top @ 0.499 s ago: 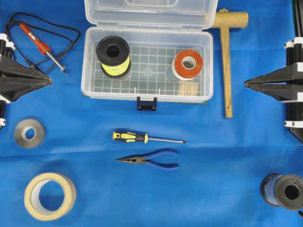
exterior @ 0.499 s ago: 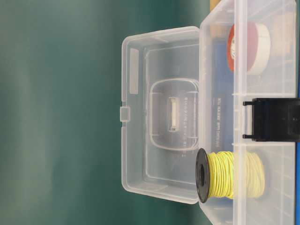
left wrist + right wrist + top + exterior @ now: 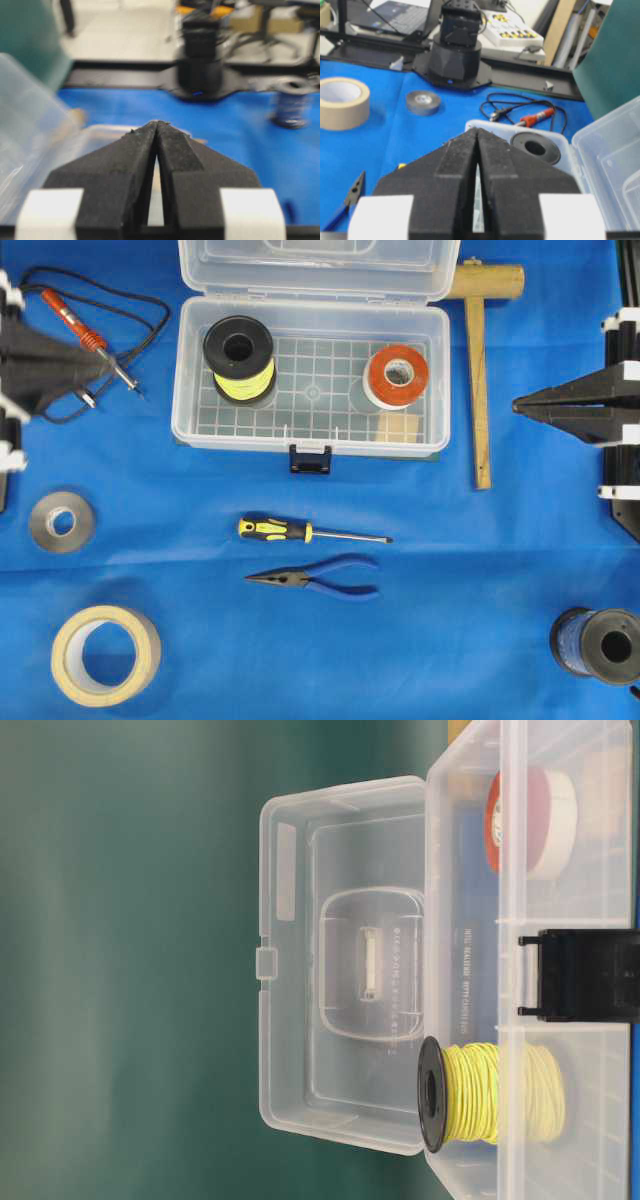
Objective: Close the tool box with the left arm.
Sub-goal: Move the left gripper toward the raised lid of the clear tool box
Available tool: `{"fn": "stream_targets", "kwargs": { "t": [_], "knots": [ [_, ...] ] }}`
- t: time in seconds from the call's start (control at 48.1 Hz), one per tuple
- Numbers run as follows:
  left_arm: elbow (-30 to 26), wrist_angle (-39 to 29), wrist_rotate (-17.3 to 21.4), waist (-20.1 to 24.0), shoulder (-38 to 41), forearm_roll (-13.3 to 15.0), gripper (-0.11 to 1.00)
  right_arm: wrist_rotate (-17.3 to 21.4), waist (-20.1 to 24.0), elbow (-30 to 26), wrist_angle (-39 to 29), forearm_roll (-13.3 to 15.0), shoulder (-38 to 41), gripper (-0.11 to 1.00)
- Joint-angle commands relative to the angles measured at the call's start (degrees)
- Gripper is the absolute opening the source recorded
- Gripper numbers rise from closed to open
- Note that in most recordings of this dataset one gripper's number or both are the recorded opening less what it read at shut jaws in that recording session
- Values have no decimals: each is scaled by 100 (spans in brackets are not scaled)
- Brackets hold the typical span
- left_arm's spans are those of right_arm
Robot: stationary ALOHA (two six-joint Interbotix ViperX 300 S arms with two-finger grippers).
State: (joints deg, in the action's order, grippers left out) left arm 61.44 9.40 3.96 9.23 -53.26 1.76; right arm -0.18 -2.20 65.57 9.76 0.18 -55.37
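The clear tool box (image 3: 310, 435) stands open at the back centre, its lid (image 3: 320, 265) upright behind it and the black latch (image 3: 310, 458) at the front. The table-level view shows the lid (image 3: 340, 960) standing open and the latch (image 3: 585, 975). A yellow wire spool (image 3: 239, 358) and a red tape roll (image 3: 397, 375) lie inside. My left gripper (image 3: 100, 365) is shut and empty, left of the box over the soldering iron's cable. Its wrist view shows closed tips (image 3: 158, 123) and the box (image 3: 30, 150) at left. My right gripper (image 3: 516, 405) is shut, right of the box (image 3: 477, 130).
A soldering iron (image 3: 90, 335) lies at the back left, a wooden mallet (image 3: 478, 360) right of the box. A screwdriver (image 3: 300, 531) and pliers (image 3: 320, 577) lie in front. Grey tape (image 3: 61, 521), masking tape (image 3: 105, 654) and a blue wire spool (image 3: 597, 643) sit near the front.
My left gripper has moved toward the back of the table and looks raised, now over the soldering iron's cable. My right gripper has shifted slightly. The box has not moved.
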Motion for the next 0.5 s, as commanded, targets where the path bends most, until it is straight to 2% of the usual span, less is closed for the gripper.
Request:
{"fn": "stream_targets", "kwargs": {
  "t": [0.0,0.125,0.187,0.27,0.395,0.478],
  "knots": [
    [-501,-475,79,457,167,9,0,-9,-18,-149,-35,0,44,0],
    [-949,-1028,290,976,396,9,2,-9,-18,-149,-141,-9,44,0],
    [-1169,-1230,413,1195,536,9,10,-9,-26,-149,-202,0,44,0],
    [-1494,-1450,580,1485,809,9,32,-9,-26,-149,-272,0,44,0],
    [-1942,-1679,879,1767,1292,0,70,-9,-26,-149,-360,0,53,0],
    [-2232,-1802,914,1951,1644,-26,88,-9,-26,-149,-422,0,53,0]
  ]
}}
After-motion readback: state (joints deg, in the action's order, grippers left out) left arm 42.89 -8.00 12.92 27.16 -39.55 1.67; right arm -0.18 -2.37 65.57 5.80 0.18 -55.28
